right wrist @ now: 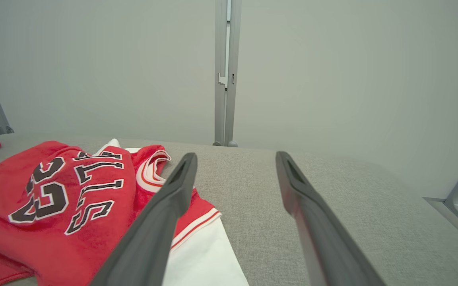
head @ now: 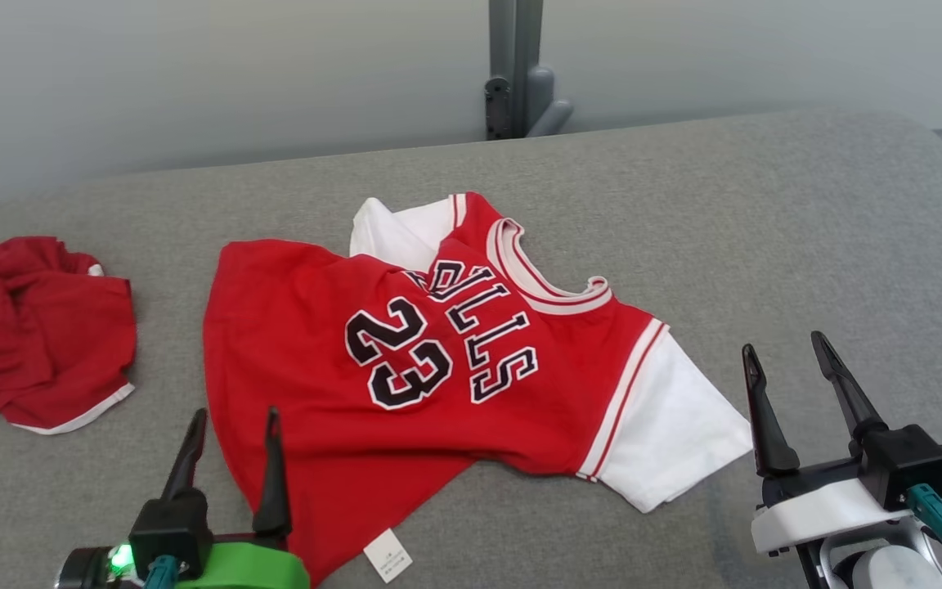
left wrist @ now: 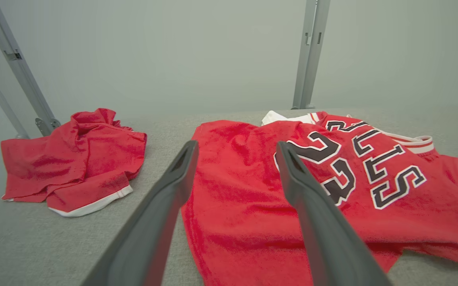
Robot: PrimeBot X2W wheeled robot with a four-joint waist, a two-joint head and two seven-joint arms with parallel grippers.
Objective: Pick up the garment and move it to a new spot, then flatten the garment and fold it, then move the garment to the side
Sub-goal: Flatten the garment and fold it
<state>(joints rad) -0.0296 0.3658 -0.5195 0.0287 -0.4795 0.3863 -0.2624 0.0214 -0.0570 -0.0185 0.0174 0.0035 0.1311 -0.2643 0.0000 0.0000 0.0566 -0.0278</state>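
My left pincer (head: 235, 415) hangs over the near left edge of the red Bulls number 23 jersey (head: 438, 360), jaws spread wide and gripping nothing. The jersey lies face up and rumpled at the middle of the grey padded table (head: 765, 204), its collar toward the far side. One white sleeve (head: 667, 442) is spread to the near right, and a white label (head: 387, 555) shows at the near hem. My right pincer (head: 783, 345) stands agape and empty just right of that sleeve. A crumpled red garment (head: 33, 327) sits at the table's left end, well apart.
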